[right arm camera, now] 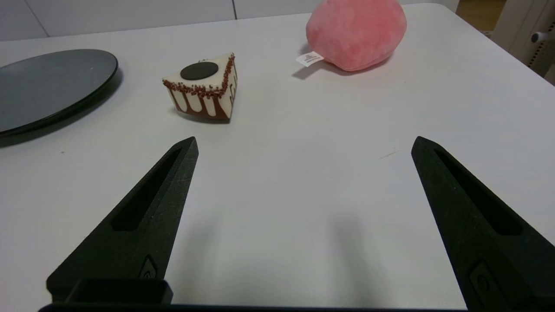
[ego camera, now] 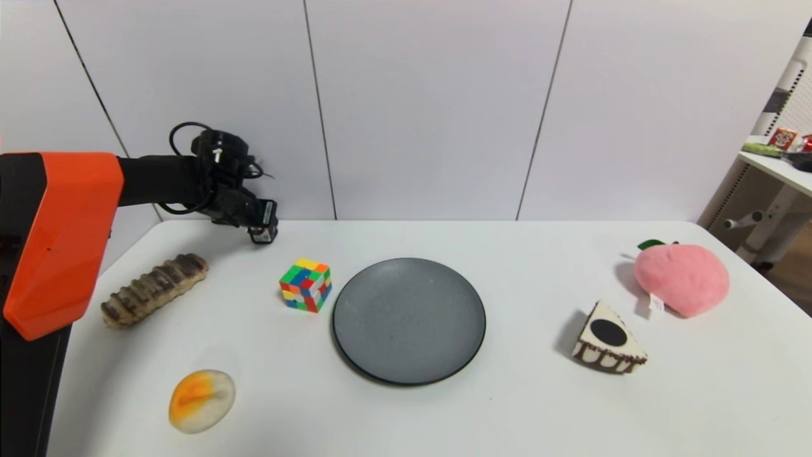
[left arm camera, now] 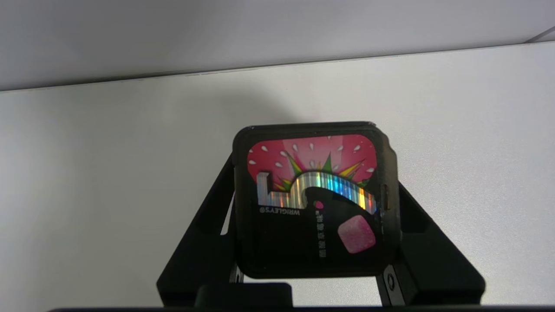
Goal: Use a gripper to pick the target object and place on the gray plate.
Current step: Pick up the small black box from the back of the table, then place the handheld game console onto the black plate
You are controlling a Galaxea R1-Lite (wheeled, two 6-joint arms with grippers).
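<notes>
The fingers of the left gripper [left arm camera: 312, 203] are largely hidden behind the target object [left arm camera: 313, 200]. In the head view its label is too small to be read. The right gripper [right arm camera: 303, 147] is cut off by the lower frame edge, and the gray plate [right arm camera: 47, 91] by the left edge.

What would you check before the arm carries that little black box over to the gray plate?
1. Box gripped: ok. The left gripper is shut on the black box.
2. Box lifted off the table: not yet, by the head view.
3. Gray plate free of objects: ok.
4. Puzzle cube near the path: not ok, it sits between box and plate.
5. Right gripper out of the way: ok, open over bare table beside the cake slice.
</notes>
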